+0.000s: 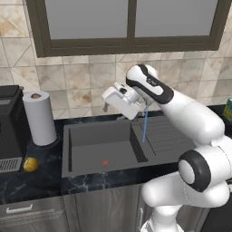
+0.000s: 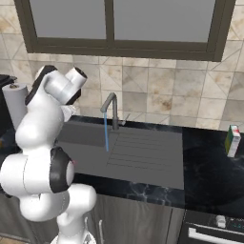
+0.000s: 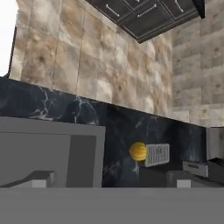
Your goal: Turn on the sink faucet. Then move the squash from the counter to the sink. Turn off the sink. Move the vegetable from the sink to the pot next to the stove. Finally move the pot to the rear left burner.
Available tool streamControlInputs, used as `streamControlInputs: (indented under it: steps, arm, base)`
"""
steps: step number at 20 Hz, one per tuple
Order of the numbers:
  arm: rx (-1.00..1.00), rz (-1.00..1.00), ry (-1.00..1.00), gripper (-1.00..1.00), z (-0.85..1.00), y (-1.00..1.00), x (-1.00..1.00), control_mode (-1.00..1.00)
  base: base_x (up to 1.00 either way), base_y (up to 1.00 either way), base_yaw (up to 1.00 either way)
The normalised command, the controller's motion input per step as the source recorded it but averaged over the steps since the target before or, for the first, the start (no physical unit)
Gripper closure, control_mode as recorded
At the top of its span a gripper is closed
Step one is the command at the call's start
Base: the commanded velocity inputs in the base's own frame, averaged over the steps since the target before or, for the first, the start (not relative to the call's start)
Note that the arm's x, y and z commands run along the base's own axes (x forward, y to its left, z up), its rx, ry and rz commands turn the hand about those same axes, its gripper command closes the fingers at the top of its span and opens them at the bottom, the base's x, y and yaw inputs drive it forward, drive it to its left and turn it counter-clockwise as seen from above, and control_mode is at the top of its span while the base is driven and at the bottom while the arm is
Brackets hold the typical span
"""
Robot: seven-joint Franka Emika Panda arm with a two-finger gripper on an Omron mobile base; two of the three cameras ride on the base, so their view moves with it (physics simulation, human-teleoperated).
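The sink faucet (image 2: 113, 110) stands behind the sink (image 1: 90, 149), and a thin blue stream of water (image 1: 145, 128) falls from its spout. On the black counter (image 1: 27, 181) left of the basin lies the yellow squash (image 1: 30, 164), which the hand view has ahead of the fingers (image 3: 138, 151). My gripper (image 1: 108, 99) hangs above the sink's back edge, just left of the faucet, and points left toward the squash. It is open (image 3: 109, 181) with nothing between its fingertips (image 3: 41, 178). The pot is out of view.
A paper towel roll (image 1: 40, 118) and a black appliance (image 1: 10, 127) stand on the counter behind the squash. A small carton (image 2: 232, 140) stands right of the ribbed drainboard (image 2: 147, 152). The stove's front (image 2: 214, 228) shows at the lower right.
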Motion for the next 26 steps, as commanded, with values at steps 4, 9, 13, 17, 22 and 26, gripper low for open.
streamControlInputs:
  steps: [4,9,13,17,22,26]
  arm:
    - [-0.02,0.21,-0.18,-1.0,-0.18,0.9,-0.01,-1.0]
    - [-0.09,0.16,-0.08,-1.0,-0.16,1.0,-0.09,-1.0]
    - [-0.12,0.17,-0.07,-1.0,-0.24,1.0,-0.09,-1.0]
    - [-0.12,0.12,-0.02,-1.0,-0.23,0.83,-0.21,-1.0]
    - [-0.11,0.0,0.0,-1.0,-0.33,0.19,-0.07,-1.0]
    - [-0.1,0.0,0.0,-1.0,-0.37,0.31,-0.02,-1.0]
  base:
    - [0.0,0.0,0.0]
    - [0.0,0.0,0.0]
    - [0.0,0.0,0.0]
    - [0.0,0.0,0.0]
    - [0.0,0.0,0.0]
    - [0.0,0.0,0.0]
